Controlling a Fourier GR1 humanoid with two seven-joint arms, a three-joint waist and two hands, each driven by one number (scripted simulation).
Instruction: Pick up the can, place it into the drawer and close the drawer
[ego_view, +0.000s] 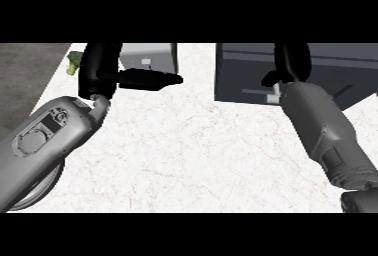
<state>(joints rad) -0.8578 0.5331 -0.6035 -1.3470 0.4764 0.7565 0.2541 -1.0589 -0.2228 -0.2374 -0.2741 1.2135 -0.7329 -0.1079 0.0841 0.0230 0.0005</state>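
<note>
Can out of sight, perhaps hidden. Right robot hand hovers over the dark drawer, grip impossible to tell; left robot hand rests spread above the desk. Closing probably remains.

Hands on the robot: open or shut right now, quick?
Left black hand: open, holding nothing.
Right black hand: cannot be told; it is over the dark grey drawer.
</note>
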